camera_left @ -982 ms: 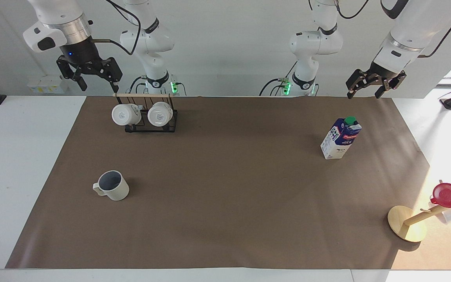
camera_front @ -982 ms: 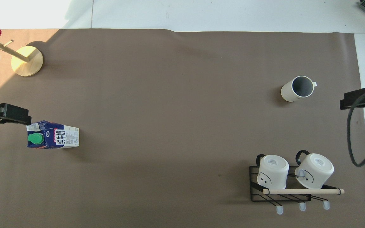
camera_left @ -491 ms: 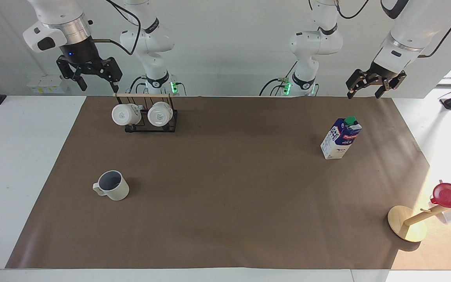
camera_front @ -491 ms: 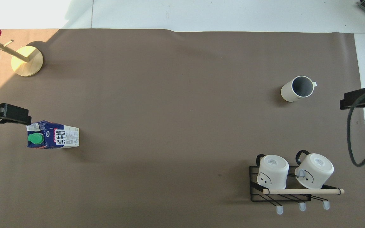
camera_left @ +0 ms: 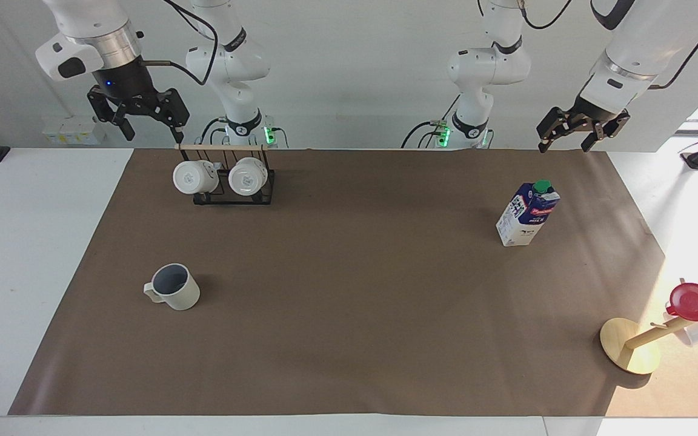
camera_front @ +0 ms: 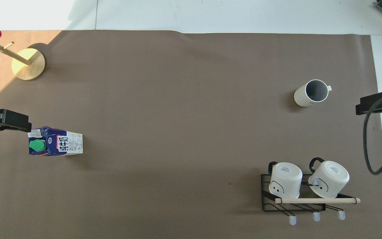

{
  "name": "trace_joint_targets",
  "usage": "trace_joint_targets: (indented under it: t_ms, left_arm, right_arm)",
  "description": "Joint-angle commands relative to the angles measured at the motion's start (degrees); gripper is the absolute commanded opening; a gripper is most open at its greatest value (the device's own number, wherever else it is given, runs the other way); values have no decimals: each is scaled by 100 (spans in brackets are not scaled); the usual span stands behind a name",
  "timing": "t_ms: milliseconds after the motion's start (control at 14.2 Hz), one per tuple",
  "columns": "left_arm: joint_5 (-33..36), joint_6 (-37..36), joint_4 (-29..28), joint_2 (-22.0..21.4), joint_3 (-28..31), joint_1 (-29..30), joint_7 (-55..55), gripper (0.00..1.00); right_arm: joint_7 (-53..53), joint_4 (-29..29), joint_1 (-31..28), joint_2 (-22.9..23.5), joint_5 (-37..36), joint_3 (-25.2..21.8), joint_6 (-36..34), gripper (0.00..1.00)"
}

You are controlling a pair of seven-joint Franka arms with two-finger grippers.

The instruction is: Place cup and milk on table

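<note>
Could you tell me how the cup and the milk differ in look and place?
The cup is a short, round, cream mug with an open top and a small handle; the milk is a taller, boxy blue-and-white carton closed by a green cap. The cup stands toward the right arm's end of the table and farther from the robots; the milk stands toward the left arm's end, nearer to them. Both stand upright on the mat, held by no gripper.

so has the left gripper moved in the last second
No, barely at all: the left gripper has stayed about where it was, with the milk carton below it.
</note>
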Motion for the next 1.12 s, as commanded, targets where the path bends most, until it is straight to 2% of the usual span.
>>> trace_joint_targets:
  t_ms: [0, 351, 772, 1053]
  left_arm:
    - [44, 10, -368, -305, -23, 86, -42, 100]
    - [44, 247, -843, -551, -23, 165, 11, 100]
    - [53, 423, -1115, -577, -23, 305, 55, 100]
    - [53, 923, -1370, -621, -32, 305, 55, 100]
  right_arm:
    - [-127, -36, 13, -23, 33, -45, 0, 100]
    - [-127, -36, 13, -23, 33, -45, 0, 100]
    - [-144, -36, 13, -23, 33, -37, -9, 100]
    - [-171, -96, 5, -32, 33, -45, 87, 100]
